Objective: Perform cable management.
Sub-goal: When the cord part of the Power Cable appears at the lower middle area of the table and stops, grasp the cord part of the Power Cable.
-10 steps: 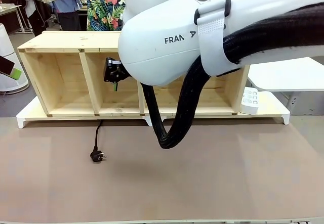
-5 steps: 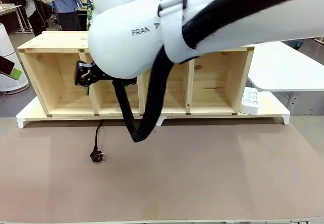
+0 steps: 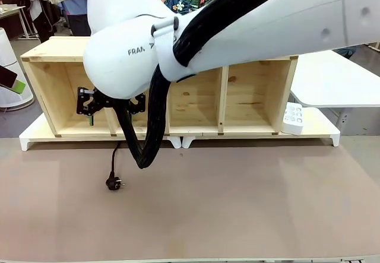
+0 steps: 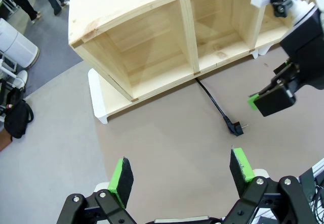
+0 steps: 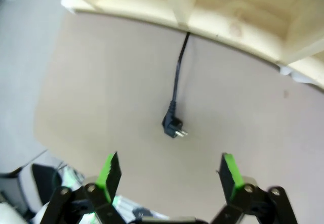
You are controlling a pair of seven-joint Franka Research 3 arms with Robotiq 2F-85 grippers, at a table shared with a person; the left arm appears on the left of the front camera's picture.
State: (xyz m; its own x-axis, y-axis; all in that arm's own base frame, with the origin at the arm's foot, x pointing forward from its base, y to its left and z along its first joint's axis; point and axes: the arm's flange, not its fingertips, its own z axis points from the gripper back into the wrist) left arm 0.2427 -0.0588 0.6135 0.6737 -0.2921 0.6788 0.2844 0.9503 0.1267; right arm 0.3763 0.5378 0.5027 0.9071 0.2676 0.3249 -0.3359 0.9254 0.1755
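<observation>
The cable (image 3: 115,153) is a thin black cord that runs out from under the wooden shelf (image 3: 59,49) and ends in a round black plug (image 3: 114,183) lying on the brown table. My right gripper (image 3: 107,110) hangs open above the cord, in front of the shelf's left compartments. In the right wrist view the plug (image 5: 172,126) and cable (image 5: 177,72) lie well below the open right gripper (image 5: 169,172). My left gripper (image 4: 181,171) is open and high above the table, with the plug (image 4: 236,128) far beneath it.
The shelf (image 4: 126,11) has several open compartments and stands on white feet along the table's far side. A white power strip (image 3: 293,118) leans at its right end. The right arm's thick braided hose (image 3: 145,144) hangs near the cord. People stand in the background.
My right arm has swung left across the front of the shelf, carrying its gripper from the middle compartments to the left ones. The cable and plug have not moved.
</observation>
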